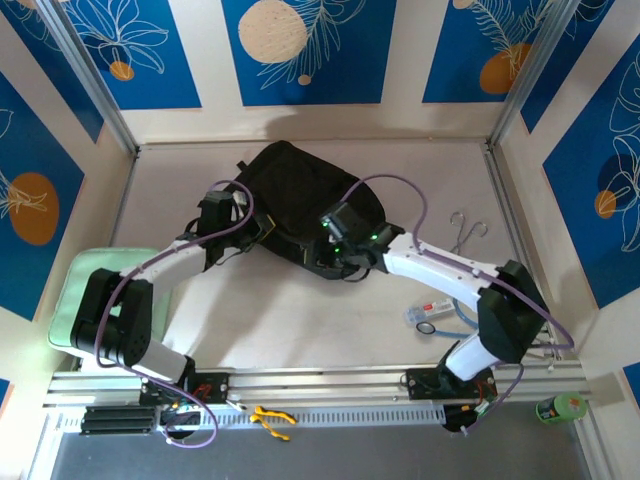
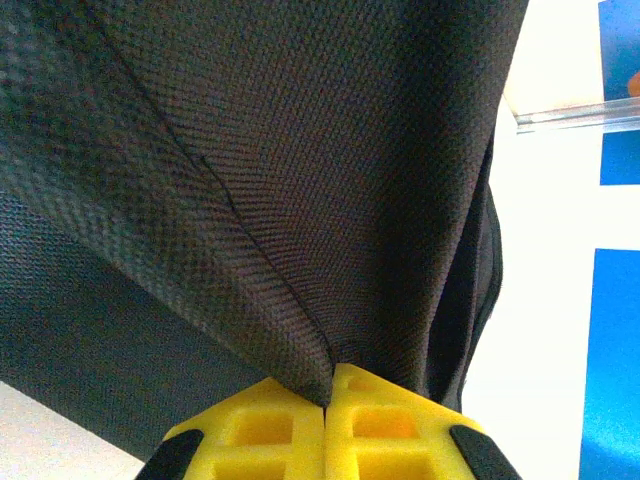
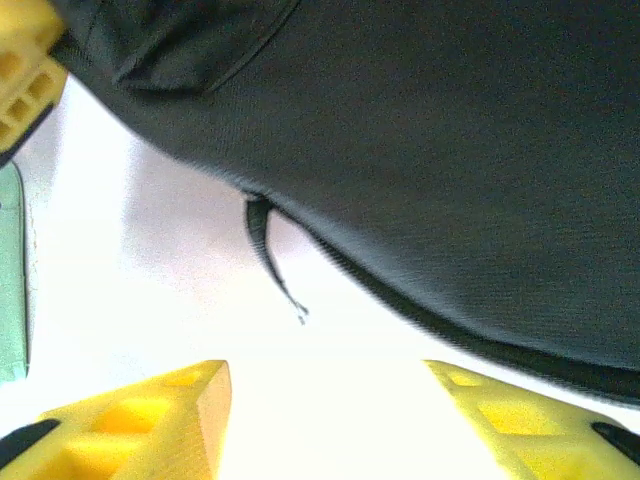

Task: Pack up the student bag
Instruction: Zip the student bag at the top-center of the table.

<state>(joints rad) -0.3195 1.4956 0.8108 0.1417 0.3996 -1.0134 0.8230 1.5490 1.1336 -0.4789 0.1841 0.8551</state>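
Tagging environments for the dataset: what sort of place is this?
Likely a lab recording booth, not a classroom: pale table boxed in by blue printed wall panels, aluminium rail along its near edge, student bag staged mid-table.

Student bag (image 1: 290,180): near edge apparently hidden.

No text, label, brand or number is legible (the blue wall panels (image 1: 300,45) bear drawings alone)

Bare table (image 3: 150,290) lies open between the right gripper's (image 3: 325,375) spread fingers; ahead and above, the student bag (image 3: 450,150) blocks passage (a loose strap (image 3: 266,245) dangles there). The left gripper (image 2: 327,400), pinching its fabric, faces a black wall.
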